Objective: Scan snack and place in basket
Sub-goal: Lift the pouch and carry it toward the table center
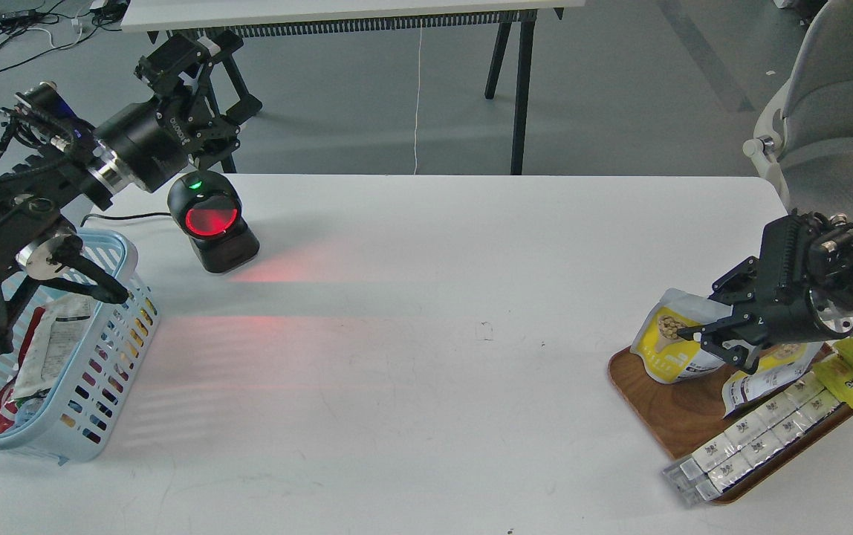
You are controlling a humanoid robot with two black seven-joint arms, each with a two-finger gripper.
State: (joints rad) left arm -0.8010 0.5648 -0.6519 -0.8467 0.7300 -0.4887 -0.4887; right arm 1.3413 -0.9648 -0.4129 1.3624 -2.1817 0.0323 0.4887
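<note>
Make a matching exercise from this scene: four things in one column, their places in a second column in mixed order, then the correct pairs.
Things:
1. snack
2. basket
3. scanner
4. right gripper

Places:
A. far left part of the table, red window lit
B. on the wooden tray, standing up
C. near left corner of the table, packets inside
D. at the pouch on the tray, fingers closed on its edge

Pairs: 1-B, 2-C, 3-A, 4-D

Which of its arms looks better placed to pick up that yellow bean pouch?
The right. Its gripper is already at the snack pouch on the wooden tray, fingers around its top edge. The left gripper is far across the table, above the scanner.
</note>
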